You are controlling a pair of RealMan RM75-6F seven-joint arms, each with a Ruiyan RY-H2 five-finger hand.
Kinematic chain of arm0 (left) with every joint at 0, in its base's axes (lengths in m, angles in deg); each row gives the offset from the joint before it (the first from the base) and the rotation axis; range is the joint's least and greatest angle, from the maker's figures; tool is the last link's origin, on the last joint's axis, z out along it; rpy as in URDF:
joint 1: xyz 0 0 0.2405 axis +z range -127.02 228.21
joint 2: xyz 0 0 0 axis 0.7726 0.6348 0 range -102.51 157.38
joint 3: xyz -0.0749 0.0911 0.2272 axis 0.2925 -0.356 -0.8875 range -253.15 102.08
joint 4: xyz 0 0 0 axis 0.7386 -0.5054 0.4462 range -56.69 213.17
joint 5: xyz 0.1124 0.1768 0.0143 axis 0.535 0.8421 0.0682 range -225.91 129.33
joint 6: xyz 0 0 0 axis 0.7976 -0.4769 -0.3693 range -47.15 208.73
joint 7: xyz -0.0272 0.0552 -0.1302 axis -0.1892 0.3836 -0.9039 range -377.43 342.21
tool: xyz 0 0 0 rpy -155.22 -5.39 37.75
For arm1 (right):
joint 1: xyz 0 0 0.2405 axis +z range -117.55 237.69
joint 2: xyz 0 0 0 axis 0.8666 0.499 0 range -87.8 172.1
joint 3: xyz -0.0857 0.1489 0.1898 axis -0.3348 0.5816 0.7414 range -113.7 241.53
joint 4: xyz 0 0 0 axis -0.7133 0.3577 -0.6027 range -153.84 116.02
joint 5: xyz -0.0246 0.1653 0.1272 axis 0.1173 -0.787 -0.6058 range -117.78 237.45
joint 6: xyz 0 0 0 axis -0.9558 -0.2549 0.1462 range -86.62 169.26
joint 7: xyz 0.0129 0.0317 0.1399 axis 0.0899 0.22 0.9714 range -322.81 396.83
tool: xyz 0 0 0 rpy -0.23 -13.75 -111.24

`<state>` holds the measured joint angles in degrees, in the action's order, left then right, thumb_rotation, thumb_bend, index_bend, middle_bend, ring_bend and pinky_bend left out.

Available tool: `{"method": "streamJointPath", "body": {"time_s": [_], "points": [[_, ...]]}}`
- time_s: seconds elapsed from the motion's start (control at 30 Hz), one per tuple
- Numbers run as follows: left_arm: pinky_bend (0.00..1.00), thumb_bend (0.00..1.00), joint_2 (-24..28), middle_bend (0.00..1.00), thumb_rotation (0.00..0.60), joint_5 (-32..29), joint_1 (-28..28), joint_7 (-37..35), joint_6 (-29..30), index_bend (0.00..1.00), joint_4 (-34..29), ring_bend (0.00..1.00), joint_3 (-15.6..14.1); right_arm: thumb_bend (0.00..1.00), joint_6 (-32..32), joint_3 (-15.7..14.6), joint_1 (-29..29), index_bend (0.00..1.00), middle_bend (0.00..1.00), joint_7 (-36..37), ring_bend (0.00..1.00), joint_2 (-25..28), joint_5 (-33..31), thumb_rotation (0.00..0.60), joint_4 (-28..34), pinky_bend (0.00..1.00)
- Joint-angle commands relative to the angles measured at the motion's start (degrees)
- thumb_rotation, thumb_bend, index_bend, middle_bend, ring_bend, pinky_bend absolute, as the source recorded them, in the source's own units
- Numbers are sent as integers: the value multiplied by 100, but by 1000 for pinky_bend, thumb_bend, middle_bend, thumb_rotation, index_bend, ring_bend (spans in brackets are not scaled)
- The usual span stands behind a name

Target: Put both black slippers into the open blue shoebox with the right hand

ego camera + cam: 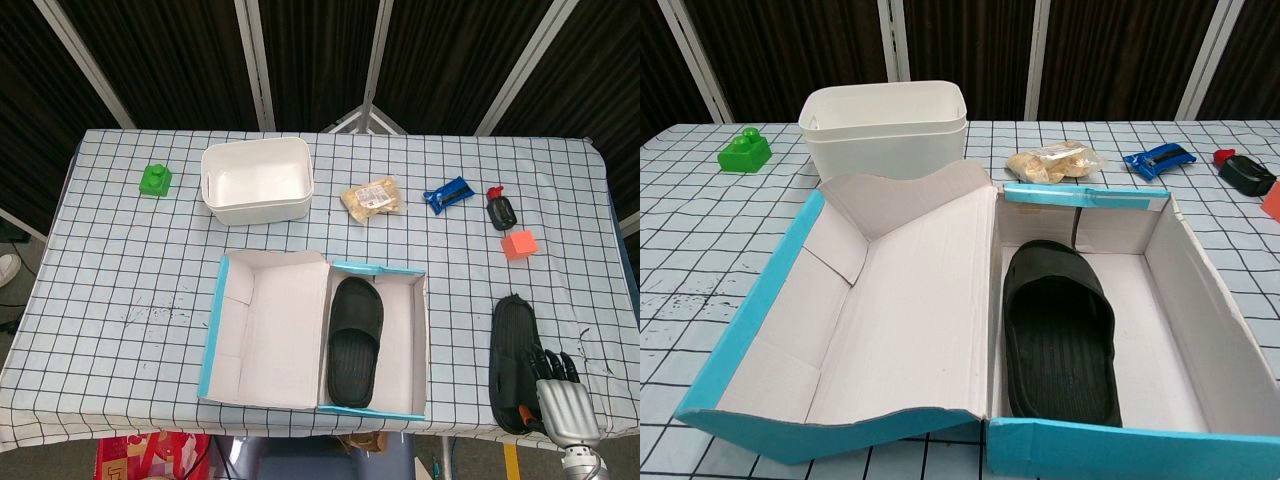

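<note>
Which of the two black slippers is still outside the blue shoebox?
The slipper on the table right of the shoebox, with the right hand at its near end. The other slipper already lies inside the box's right compartment.

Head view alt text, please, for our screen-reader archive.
One black slipper lies inside the open blue shoebox; the second slipper lies on the checked table to its right, with the right hand at its near end.

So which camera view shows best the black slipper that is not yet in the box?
The head view: the slipper on the table lies there in full, right of the blue shoebox, with the right hand at its near end. The chest view does not show it.
</note>
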<state>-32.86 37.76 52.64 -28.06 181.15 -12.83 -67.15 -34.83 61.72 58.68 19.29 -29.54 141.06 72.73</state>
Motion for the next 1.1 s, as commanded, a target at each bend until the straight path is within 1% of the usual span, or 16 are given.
{"method": "streamJointPath", "body": {"time_s": [0.03,0.3,0.63,0.9,1.0,1.1], "points": [[16,446,-3,0,600,-4,-3,17,-5,68,2,0,2,308,2,-17,5,35,69,15,70,-16,-2,600,-38,0],[16,446,-25,0,600,3,-12,109,-27,68,-13,0,-10,309,-14,-92,4,18,68,13,69,-56,62,600,-104,0],[16,446,1,0,600,29,48,83,69,68,-64,0,-20,308,157,-135,76,10,68,-38,67,-299,23,600,-380,0],[16,446,22,0,600,23,62,32,82,70,-65,0,-11,308,205,-80,148,10,72,-50,66,-511,-9,600,-588,0],[16,447,25,0,600,10,63,-2,82,71,-59,0,-1,308,141,-22,171,21,124,-50,65,-613,8,600,-699,0],[16,446,20,0,600,6,62,-9,87,71,-50,0,7,364,75,-1,182,93,199,32,65,-675,71,600,-790,0]]}}
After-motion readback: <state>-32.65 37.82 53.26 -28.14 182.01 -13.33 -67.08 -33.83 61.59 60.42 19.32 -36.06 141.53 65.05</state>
